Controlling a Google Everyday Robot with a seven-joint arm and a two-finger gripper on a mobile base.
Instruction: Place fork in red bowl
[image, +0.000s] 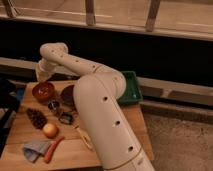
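Observation:
The red bowl (43, 92) sits at the back left of the wooden table (20, 131). My gripper (43, 78) hangs at the end of the white arm, just above the bowl's far rim. I cannot make out the fork: no slim silvery utensil shows on the table, and whatever is at the gripper tip or inside the bowl is too dark to tell. The purple bowl (66, 95) stands right of the red bowl, partly hidden behind my arm.
Near the bowls stand a small metal cup (53, 105) and a dark metal piece (65, 118). A dark pine cone (36, 118), a peach (50, 130), a grey cloth (31, 149), a carrot (53, 148) and a pale wooden utensil (84, 138) lie nearer. A green tray (131, 88) is at the right.

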